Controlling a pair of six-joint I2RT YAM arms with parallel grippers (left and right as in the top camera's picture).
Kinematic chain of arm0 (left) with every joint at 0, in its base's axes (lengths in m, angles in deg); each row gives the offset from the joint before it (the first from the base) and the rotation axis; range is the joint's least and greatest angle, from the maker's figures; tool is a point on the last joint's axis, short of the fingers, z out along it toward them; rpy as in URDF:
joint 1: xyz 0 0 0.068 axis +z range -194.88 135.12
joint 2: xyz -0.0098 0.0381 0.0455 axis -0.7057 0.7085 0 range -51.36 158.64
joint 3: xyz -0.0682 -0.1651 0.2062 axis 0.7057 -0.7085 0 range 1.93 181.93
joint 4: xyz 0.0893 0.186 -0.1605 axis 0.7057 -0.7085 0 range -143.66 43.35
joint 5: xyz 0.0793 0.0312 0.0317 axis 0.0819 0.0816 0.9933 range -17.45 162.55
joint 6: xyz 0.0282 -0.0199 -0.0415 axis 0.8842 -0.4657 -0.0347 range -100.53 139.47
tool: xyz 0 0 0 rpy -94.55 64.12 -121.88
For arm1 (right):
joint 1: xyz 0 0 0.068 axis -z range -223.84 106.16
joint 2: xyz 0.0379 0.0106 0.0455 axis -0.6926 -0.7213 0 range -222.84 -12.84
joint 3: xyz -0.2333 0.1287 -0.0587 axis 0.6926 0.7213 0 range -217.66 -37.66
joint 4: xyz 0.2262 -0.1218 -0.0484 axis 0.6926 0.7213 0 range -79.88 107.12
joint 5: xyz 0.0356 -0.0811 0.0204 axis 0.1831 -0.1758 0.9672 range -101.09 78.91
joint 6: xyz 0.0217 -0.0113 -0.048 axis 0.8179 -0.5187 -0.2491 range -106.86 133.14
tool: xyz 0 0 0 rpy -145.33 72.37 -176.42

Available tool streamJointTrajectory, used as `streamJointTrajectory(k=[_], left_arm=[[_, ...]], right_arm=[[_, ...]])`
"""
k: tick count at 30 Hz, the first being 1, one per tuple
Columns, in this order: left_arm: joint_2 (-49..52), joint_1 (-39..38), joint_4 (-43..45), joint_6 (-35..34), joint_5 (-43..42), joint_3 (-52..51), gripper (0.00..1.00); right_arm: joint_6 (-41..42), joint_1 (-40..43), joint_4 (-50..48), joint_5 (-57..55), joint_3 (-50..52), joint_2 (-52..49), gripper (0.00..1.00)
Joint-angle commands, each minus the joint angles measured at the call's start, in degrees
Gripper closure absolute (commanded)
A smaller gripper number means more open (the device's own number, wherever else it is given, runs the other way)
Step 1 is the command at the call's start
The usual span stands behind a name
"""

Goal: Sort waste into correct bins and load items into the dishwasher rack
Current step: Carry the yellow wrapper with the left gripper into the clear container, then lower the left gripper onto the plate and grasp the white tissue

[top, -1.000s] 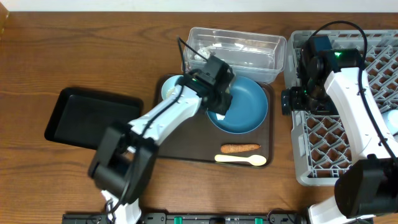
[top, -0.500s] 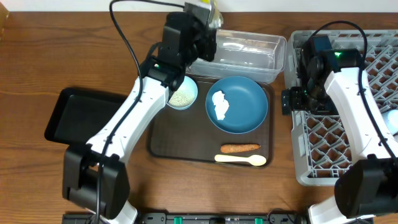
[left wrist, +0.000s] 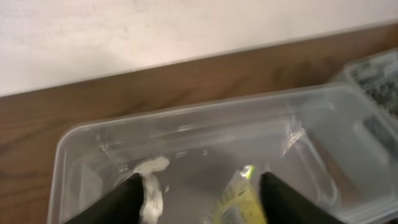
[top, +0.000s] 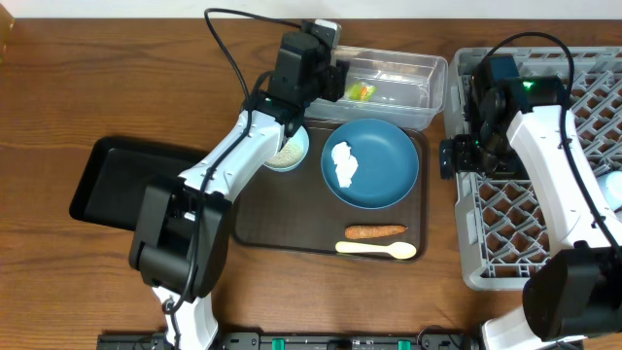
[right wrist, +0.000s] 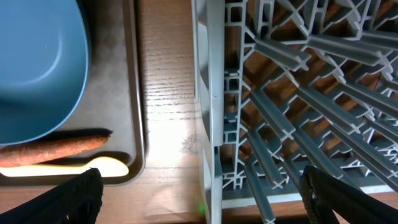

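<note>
**Wrapper in the clear tub, both grippers spread wide**

At the far left lies an empty black tray [top: 115, 185]. Next comes a brown serving tray [top: 282, 233] holding a small bowl of pale grains [top: 288, 152]. Above the bowl, the left gripper [left wrist: 200, 180] hovers over the clear plastic tub [top: 428, 70] with its fingers well apart and gripping nothing. A yellow-green wrapper [left wrist: 238, 200] lies on the tub floor between them, with a white scrap [left wrist: 152, 186] beside it (what the scrap is cannot be told). On the serving tray, the blue plate [top: 384, 160] carries a crumpled white tissue [top: 342, 163]. Below the plate are a carrot [top: 375, 231] and a cream spoon [top: 376, 250]. The right gripper [right wrist: 202, 186] is spread open and empty over the left edge of the grey dishwasher rack [top: 544, 209].
</note>
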Motion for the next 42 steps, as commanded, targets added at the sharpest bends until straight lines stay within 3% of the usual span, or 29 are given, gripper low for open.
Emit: streamJointTrajectory(k=[1,6,12,20,36,42], left_arm=[[-4.11,0.09,-5.79,-0.26,-1.07,0.44,0.21],[-9.44,-0.07,-24.26,-0.33,-1.97,0.42,0.19],[-9.46,-2.86,-36.79,-0.31,-2.78,-0.15,0.19],[-6.03,-8.22,-35.67,-0.26,-2.23,-3.48,0.19],[3.78,-10.97,-31.43,-0.28,-2.14,-3.48,0.19],[3.96,-11.85,-29.97,-0.28,-2.12,-3.48,0.41]], right_arm=[[0.55,0.00,-0.07,0.04,-0.59,0.50,0.01],[0.55,0.00,-0.57,0.07,-0.59,0.50,0.01],[0.55,0.00,-0.79,0.48,-0.59,0.50,0.01],[0.55,0.00,-0.76,0.48,-0.59,0.50,0.01],[0.55,0.00,-0.81,0.48,-0.59,0.50,0.01],[0.55,0.00,-0.76,0.46,-0.59,0.50,0.01]])
